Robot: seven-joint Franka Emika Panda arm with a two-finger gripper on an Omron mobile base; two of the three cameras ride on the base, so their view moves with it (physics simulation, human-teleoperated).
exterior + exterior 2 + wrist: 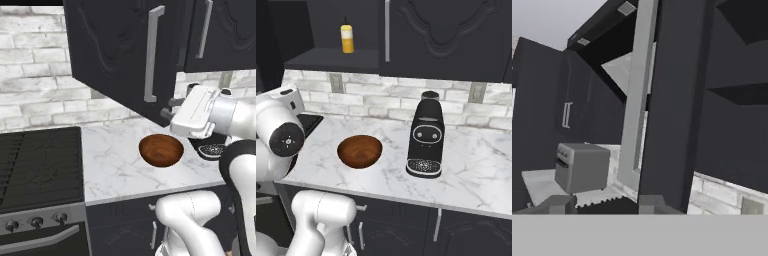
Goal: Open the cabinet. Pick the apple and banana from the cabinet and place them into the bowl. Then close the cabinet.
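Cabinet [120, 55] door ajar; gripper [602, 202] apparently beside its edge.

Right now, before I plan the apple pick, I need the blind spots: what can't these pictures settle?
- Left base view: the open door hides the cabinet shelf.
- Right base view: shelf dark behind the bottle; top cut off.
- Fingers: grip on door unclear, dark on dark.

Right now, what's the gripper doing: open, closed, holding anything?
Gripper: jaws apart at the open cabinet door, nothing clamped between them.
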